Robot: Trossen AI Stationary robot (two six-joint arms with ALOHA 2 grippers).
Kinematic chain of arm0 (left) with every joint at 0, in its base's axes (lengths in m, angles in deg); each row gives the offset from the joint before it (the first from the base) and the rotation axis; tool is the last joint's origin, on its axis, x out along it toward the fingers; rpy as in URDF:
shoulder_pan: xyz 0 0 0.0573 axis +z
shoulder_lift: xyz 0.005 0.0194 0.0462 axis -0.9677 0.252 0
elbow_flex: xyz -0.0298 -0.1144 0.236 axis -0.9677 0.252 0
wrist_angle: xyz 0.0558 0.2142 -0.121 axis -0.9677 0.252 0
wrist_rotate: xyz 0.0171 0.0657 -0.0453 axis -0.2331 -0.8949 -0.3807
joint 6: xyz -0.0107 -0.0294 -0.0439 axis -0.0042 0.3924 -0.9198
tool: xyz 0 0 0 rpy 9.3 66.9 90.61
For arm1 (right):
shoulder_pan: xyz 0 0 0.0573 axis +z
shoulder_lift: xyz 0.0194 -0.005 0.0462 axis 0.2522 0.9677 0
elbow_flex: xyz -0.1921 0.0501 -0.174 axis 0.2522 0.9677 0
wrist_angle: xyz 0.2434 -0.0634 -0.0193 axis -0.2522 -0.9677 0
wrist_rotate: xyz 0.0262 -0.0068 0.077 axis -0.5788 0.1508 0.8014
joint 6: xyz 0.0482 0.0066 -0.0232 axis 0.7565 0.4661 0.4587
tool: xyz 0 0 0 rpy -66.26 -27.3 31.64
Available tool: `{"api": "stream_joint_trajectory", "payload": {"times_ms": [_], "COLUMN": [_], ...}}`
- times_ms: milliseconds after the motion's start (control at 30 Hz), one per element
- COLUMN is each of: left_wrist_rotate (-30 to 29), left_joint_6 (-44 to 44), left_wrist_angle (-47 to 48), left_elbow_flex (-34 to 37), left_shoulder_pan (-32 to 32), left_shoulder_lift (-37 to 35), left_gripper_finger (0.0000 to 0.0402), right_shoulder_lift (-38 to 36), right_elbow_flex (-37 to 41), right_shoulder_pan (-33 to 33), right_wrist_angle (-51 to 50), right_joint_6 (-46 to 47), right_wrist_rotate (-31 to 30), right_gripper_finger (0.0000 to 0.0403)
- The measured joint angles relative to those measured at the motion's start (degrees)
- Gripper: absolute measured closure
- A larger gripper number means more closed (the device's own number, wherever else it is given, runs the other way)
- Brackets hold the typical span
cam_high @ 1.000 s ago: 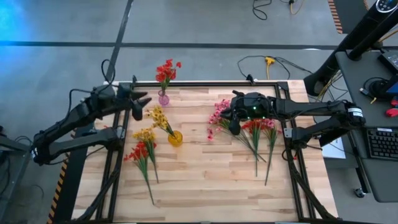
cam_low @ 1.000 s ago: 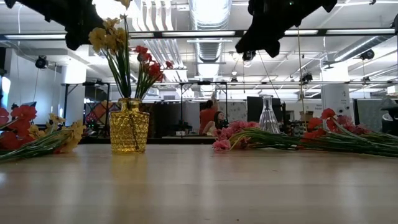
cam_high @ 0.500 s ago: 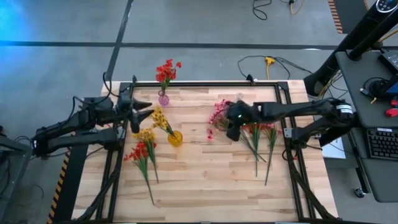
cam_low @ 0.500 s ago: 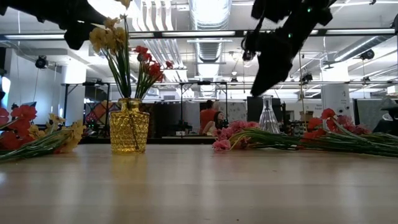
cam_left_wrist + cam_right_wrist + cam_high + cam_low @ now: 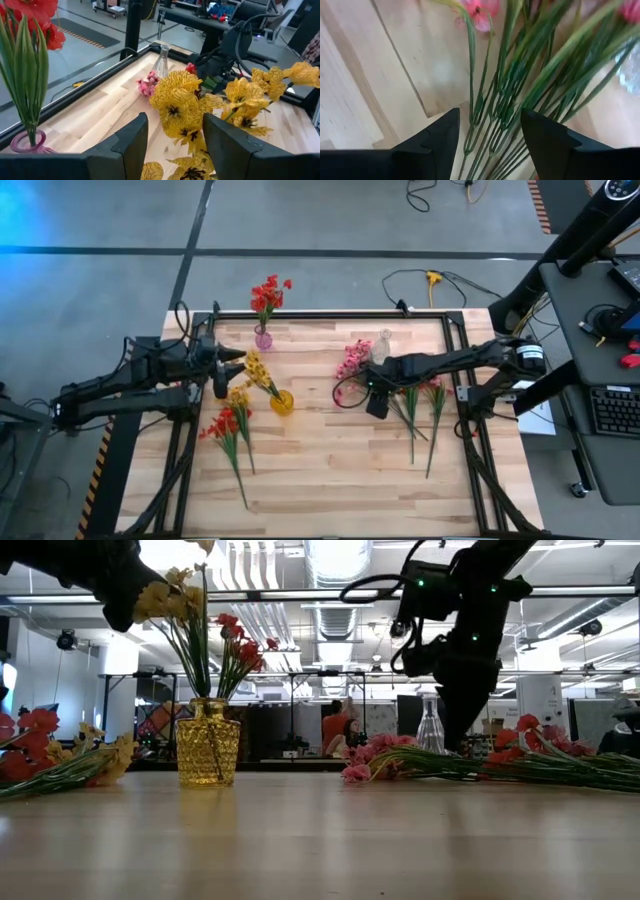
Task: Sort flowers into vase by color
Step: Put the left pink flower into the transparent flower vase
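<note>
high view, right: my right gripper [image 5: 376, 402] is low over the table [image 5: 330, 470], on the green stems just below the pink flowers [image 5: 351, 361]; red flowers [image 5: 425, 385] lie just beside it toward the right edge, clear vase [image 5: 381, 346] near the far edge.
high view, left: my left gripper [image 5: 222, 370] sits by the left edge, tips next to the yellow flowers [image 5: 256, 368] standing in the yellow vase [image 5: 282, 401].
high view, rest: red sprigs [image 5: 268, 293] stand in a small pink vase [image 5: 263, 337] at the far edge; a mixed red and yellow bunch [image 5: 228, 423] lies loose front-left.
low view: yellow vase [image 5: 208, 743] upright on the left with yellow and red heads above it; pink flowers [image 5: 372, 754] and red flowers [image 5: 530, 738] lie flat on the right; right arm [image 5: 468, 635] comes down behind them, clear vase [image 5: 430, 725] just beside it. People [image 5: 338, 727] stand far back in the room.
left wrist view: my fingers [image 5: 129, 142] are spread apart, nothing between them; yellow blossoms [image 5: 187, 107] right ahead, pink vase [image 5: 27, 142] off to one side.
right wrist view: my fingers [image 5: 440, 134] are spread wide, straddling the green stems [image 5: 502, 97], not clamped on them; one pink blossom [image 5: 481, 12] ahead.
</note>
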Motion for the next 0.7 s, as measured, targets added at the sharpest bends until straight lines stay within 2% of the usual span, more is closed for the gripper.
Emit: {"api": "stream_joint_trajectory", "payload": {"times_ms": [367, 567, 700], "left_wrist_rotate": [-0.06, -0.07, -0.08], "left_joint_6": [2.26, 3.48, 3.49], "left_wrist_angle": [1.76, 1.03, 0.98], "left_elbow_flex": [0.0, 0.0, 0.0], "left_shoulder_pan": [0.0, 0.0, 0.01], "left_shoulder_lift": [-0.09, -0.09, -0.09], "left_gripper_finger": [0.0229, 0.0229, 0.0229], "right_shoulder_lift": [2.26, 5.59, 5.62], "right_elbow_flex": [0.18, 0.1, -1.84], "right_shoulder_pan": [1.2, 4.31, 5.87], "right_wrist_angle": [1.54, 7.02, 6.99], "right_joint_6": [6.01, 7.33, 9.36], "right_wrist_rotate": [1.8, 8.59, 7.92], "right_gripper_finger": [0.0199, 0.0208, 0.0209]}}
